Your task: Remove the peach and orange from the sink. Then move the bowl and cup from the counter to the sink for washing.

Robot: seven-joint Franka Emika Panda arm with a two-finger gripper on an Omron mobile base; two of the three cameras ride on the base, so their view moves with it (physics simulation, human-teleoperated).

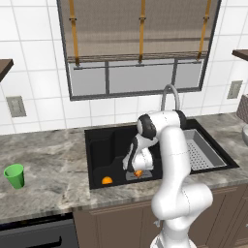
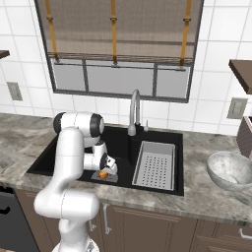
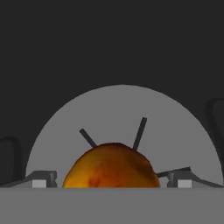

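The white arm's two-finger gripper [image 1: 138,170] reaches down into the large black rectangular sink [image 1: 101,145], its jaws spread wide on either side of the dark orange, red-mottled peach [image 3: 111,166], which sits on the grey round drain plate [image 3: 118,118]. We cannot tell whether the fingertips [image 3: 43,180] touch the fruit; its lower half is cut off in the hand view, and the arm hides the top of it from the base cameras. Right of the basin, on the marbled grey counter [image 2: 216,197], stands the whitish-grey round bowl [image 2: 230,170], cropped at the frame edge. The small bright green tapered cup [image 1: 15,175] stands on the counter left of the sink. The smooth bright orange [image 1: 107,180] lies in the basin's front left corner.
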